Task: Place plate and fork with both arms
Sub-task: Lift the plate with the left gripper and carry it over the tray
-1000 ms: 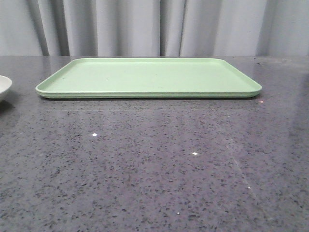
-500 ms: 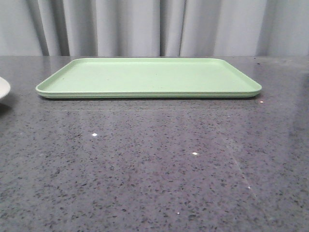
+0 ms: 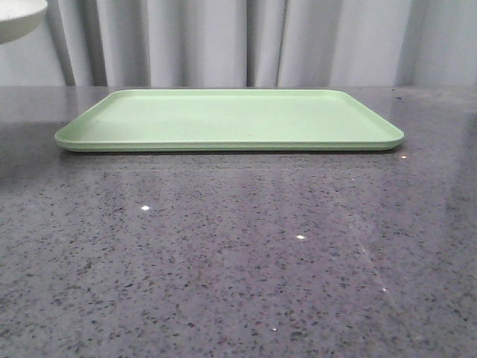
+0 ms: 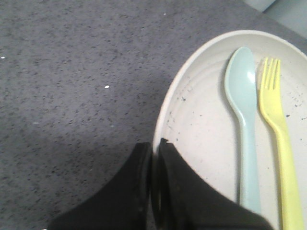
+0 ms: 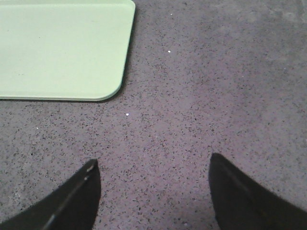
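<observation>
In the left wrist view my left gripper (image 4: 154, 146) is shut on the rim of the cream speckled plate (image 4: 201, 120), one finger inside and one outside. The yellow fork (image 4: 278, 129) and a pale blue-green spoon (image 4: 242, 105) lie side by side in the plate. In the front view the plate (image 3: 19, 16) shows only as an edge at the top left, lifted well above the table. My right gripper (image 5: 152, 165) is open and empty over bare grey tabletop, near a corner of the light-green tray (image 5: 57, 48).
The flat light-green tray (image 3: 223, 119) lies at the middle back of the speckled grey table (image 3: 238, 253). Grey curtains hang behind it. Neither arm shows in the front view.
The plate has risen from table level at the left edge of the front view to the top left corner, lifted high.
</observation>
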### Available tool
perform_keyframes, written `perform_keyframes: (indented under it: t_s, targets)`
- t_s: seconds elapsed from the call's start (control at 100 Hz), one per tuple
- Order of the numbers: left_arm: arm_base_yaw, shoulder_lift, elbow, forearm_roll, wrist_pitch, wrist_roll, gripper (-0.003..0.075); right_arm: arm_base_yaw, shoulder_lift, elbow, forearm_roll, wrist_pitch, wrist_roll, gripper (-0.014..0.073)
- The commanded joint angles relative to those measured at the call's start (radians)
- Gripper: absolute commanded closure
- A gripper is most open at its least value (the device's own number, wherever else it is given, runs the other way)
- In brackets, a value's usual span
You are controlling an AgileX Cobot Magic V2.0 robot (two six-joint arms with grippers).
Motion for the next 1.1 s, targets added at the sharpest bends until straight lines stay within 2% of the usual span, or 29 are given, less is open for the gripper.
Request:
perform_keyframes:
  t_s: [0.0,0.18,0.28,0.45,0.73,0.89,1.09]
  targets:
    - [0.000,-0.023,-0.038,-0.120,-0.038,0.013,0.0730,-0.006,0.013,-0.035,0.002,-0.074,-0.003,0.0104]
    - [-0.006,-0.018,-0.038,-0.164,-0.043,0.013,0.0730,-0.006,0.013,-0.035,0.002,-0.075,-0.003,0.0104]
    - [-0.043,-0.007,-0.038,-0.182,-0.048,0.013,0.0731,-0.006,0.013,-0.035,0.002,-0.075,-0.003,0.0104]
    - [-0.180,0.040,-0.038,-0.224,-0.111,0.013,0.0736,-0.006,0.013,-0.035,0.002,-0.075,-0.003,0.0104]
    - [-0.451,0.183,-0.064,-0.302,-0.306,0.013,0.0741,-0.006,0.013,-0.035,0.002,-0.075,-0.003,0.0104]
    - [-0.569,0.297,-0.147,-0.324,-0.359,0.013,0.0741,-0.006,0.013,-0.035,0.002,-0.074,-0.003,0.0104]
    - [-0.656,0.447,-0.294,-0.322,-0.366,0.013,0.0741,-0.006,0.013,-0.035,0.002,-0.074,-0.003,0.0104]
